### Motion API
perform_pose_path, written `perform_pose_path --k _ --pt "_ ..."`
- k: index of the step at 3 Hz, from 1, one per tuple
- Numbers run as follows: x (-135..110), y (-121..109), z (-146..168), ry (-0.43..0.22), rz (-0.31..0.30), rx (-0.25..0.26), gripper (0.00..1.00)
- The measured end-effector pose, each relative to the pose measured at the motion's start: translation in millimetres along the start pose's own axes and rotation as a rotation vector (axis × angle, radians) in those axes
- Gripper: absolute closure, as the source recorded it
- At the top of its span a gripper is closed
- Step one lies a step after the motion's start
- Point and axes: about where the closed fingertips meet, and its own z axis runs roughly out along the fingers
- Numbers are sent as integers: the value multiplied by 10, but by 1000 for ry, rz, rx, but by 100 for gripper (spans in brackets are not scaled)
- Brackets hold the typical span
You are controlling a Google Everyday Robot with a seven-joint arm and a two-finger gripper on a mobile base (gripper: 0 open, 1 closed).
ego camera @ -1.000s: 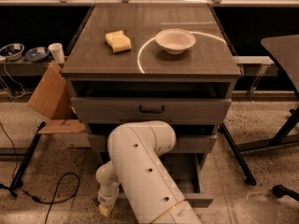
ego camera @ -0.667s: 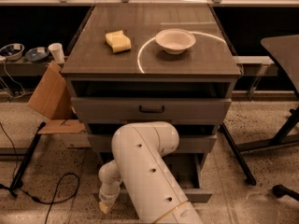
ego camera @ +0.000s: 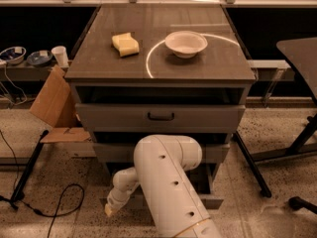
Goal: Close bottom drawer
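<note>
The grey cabinet (ego camera: 84, 73) has three drawers. The bottom drawer (ego camera: 214, 201) stands pulled out near the floor, and my white arm (ego camera: 168, 182) hides most of it; only its right end and a bit of its left end show. The middle drawer (ego camera: 224, 152) is slightly out behind the arm. The top drawer (ego camera: 114, 117) with its black bar handle (ego camera: 161, 116) is also slightly out. My gripper (ego camera: 110, 210) hangs low at the left, in front of the bottom drawer's left end, close to the floor.
A white bowl (ego camera: 185, 42) and a yellow sponge (ego camera: 125, 44) lie on the cabinet top. A cardboard piece (ego camera: 52, 103) leans at the left above a black cable (ego camera: 54, 202). Black table legs (ego camera: 250, 165) stand at the right.
My arm has shifted slightly to the right and the gripper end has moved a little toward the cabinet. The bottom drawer has moved in a little.
</note>
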Motion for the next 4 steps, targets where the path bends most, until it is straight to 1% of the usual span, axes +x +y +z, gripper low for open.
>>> perform_pose_path --k 1,2,3,4 --pt "10 6 1 0 0 0 100" --pt "-172 -66 -105 -61 108 3 100" --pt "-334 -113 -202 -104 224 1 100" --pt "-440 -117 -301 -118 307 27 100"
